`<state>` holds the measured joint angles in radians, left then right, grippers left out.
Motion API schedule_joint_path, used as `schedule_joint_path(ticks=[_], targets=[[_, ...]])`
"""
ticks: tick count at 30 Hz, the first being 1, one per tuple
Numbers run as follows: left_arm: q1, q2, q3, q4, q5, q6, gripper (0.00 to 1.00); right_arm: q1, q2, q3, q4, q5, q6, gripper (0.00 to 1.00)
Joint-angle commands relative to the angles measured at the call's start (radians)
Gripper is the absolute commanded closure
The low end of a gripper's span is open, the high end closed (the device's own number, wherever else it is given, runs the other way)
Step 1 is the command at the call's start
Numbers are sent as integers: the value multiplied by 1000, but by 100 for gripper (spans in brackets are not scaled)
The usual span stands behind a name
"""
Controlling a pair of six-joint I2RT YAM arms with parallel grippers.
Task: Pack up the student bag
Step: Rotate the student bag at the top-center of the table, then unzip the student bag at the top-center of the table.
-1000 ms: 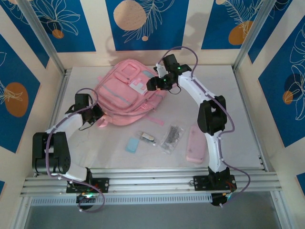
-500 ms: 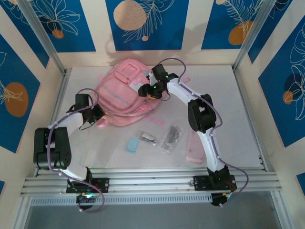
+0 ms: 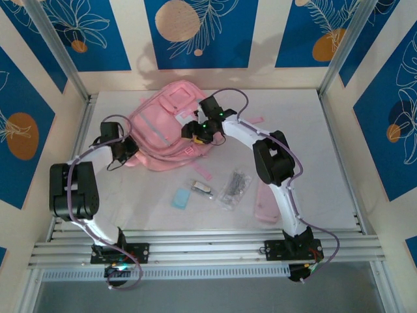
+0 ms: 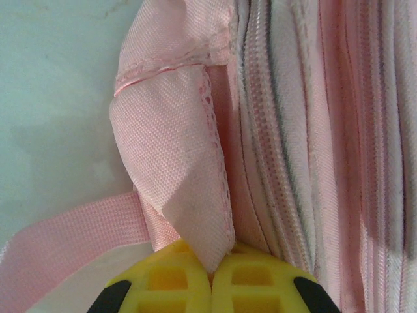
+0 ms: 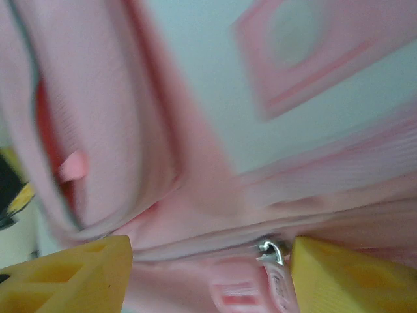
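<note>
The student bag [image 3: 163, 127], a large pink backpack, lies at the back left of the table. My left gripper [image 3: 125, 149] is at its left edge. In the left wrist view its yellow fingers [image 4: 169, 280] are shut on a pink fabric flap [image 4: 176, 163] of the bag, beside a zipper line [image 4: 267, 150]. My right gripper [image 3: 195, 130] hovers over the bag's right side. In the right wrist view the right gripper [image 5: 212, 274] is open over blurred pink fabric [image 5: 104, 130]. A metal zipper pull [image 5: 270, 251] sits just inside its right finger [image 5: 352, 274].
In front of the bag lie a light blue flat piece [image 3: 180, 198], a small dark and white item [image 3: 202, 189], a clear packet of dark sticks [image 3: 236, 187] and a pale pink pencil case [image 3: 267, 202]. Frame posts stand at both back corners.
The right gripper has moved left over the bag and narrowed a little. The left arm has barely moved, and the bag lies in about the same place.
</note>
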<state>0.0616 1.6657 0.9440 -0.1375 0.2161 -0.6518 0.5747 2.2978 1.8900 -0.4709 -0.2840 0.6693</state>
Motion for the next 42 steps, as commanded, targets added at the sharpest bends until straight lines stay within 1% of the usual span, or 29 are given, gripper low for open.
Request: schedule_joint_path(ticks=[1,5,8,9,10,13,14,15,17,19,24,29,32,34,35,36,37,40,41,42], targets=[[-19,29,39,62,72,-13,100,85,-72,-31,57,-199,91,34],[-19,28,55,52,61,-7,100,75,-118,-110,125,-221,138,35],[-9,26,105,-16,34,43,98,46,-163,-161,103,-163,111,36],[-4,24,129,-45,18,62,93,33,-182,-176,83,-132,93,36],[1,21,150,-79,1,84,86,24,-202,-189,67,-107,75,37],[6,5,216,-185,-68,163,58,-10,-258,-216,2,11,9,37],[6,0,240,-225,-84,189,52,-22,-263,-214,-19,50,-6,37],[5,-5,262,-261,-96,214,49,-36,-267,-208,-42,88,-19,37],[2,-20,290,-315,-102,249,46,-67,-256,-194,-63,126,-30,39],[-5,-45,294,-348,-102,264,45,-100,-231,-172,-64,137,-31,42],[-50,-117,259,-368,-3,238,45,-164,-133,-75,-64,160,5,45],[-128,-177,191,-286,97,152,45,-198,-46,-19,-12,186,99,46],[-196,-180,159,-218,137,87,46,-198,21,40,-14,199,163,47],[-253,-166,144,-168,146,62,46,-197,67,76,-3,177,200,47],[-282,-151,142,-146,143,56,46,-194,89,96,-3,171,220,50],[-308,-129,145,-129,146,52,47,-191,111,117,-4,162,233,56],[-326,-108,151,-116,153,51,47,-186,123,128,-6,158,242,59],[-368,-28,185,-76,166,55,48,-179,135,135,-12,142,267,79],[-377,1,200,-72,163,64,49,-178,122,117,-5,137,275,89],[-384,28,218,-74,158,75,49,-176,99,84,14,136,287,100]])
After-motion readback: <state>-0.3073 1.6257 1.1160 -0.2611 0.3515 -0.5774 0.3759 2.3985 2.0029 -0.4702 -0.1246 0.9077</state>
